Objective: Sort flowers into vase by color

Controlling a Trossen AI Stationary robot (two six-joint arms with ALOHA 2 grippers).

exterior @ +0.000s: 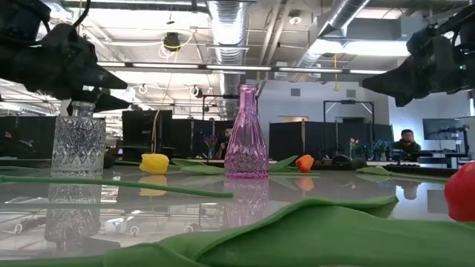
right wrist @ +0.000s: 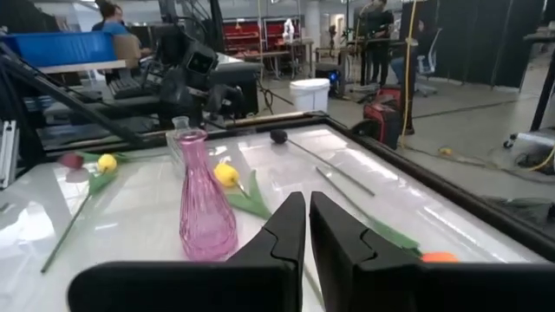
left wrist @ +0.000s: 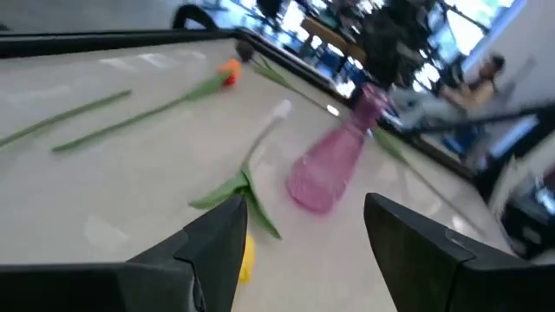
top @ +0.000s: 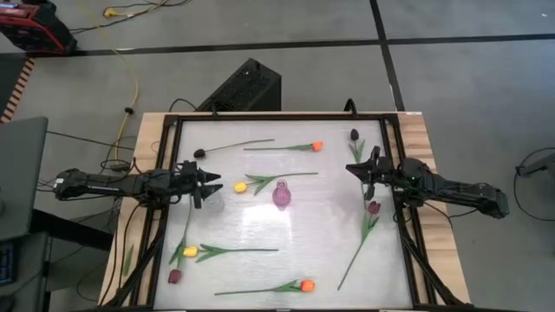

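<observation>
The left gripper (top: 211,181) is held partly open and empty. A yellow tulip (top: 240,187) is seen just ahead of it, its stem running away toward the pink vase (top: 281,194); the shut right gripper (top: 355,171) is farther.

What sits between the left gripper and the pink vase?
In the high view, a yellow tulip lies between the left gripper and the pink vase.

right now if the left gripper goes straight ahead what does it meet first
Probably the yellow tulip just ahead of the open left gripper; beyond it stands the pink vase. Height is unclear, so it may pass above the flower.
</observation>
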